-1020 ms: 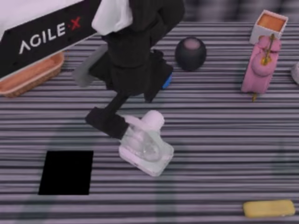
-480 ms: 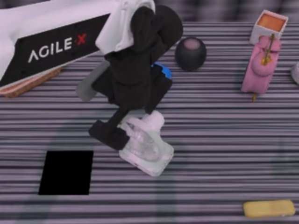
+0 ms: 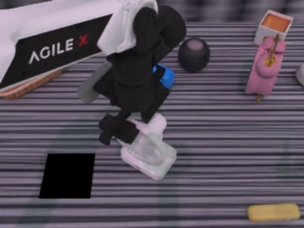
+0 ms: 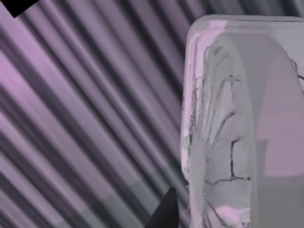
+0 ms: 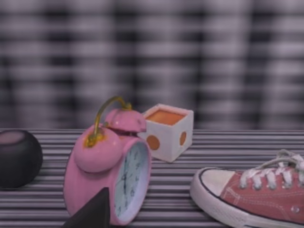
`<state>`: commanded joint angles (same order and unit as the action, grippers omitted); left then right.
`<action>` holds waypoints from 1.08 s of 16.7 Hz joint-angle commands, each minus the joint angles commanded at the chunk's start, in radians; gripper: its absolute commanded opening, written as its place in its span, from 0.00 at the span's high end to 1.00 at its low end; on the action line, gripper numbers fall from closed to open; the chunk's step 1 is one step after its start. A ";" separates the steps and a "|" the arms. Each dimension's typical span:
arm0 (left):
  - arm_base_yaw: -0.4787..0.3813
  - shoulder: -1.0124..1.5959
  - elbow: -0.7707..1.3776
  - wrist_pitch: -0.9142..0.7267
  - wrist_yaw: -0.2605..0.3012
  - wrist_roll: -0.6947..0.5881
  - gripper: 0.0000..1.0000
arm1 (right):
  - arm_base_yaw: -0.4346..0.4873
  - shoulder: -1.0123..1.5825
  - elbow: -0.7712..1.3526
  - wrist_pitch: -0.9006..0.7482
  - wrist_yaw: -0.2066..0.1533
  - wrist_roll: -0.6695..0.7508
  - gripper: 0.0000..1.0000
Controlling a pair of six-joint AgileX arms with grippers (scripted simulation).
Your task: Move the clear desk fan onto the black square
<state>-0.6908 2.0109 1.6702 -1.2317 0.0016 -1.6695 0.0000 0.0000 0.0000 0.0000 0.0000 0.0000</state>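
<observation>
Now the left pincer has closed in on the clear desk fan and looks to be pinching its head. Fan sits just right of the black square, not lifted yet. Right arm is out of sight.

Materials and surface finishes on the striped table.
The clear desk fan looks like translucent, glossy plastic; the black square is flat matt; the pink alarm clock smooth and shiny; the sneaker cloth with rubber toe.
</observation>
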 joint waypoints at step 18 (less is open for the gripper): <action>0.009 -0.005 0.075 -0.071 0.000 -0.004 1.00 | 0.000 0.000 0.000 0.000 0.000 0.000 0.00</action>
<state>-0.6820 2.0062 1.7455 -1.3023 0.0012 -1.6737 0.0000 0.0000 0.0000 0.0000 0.0000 0.0000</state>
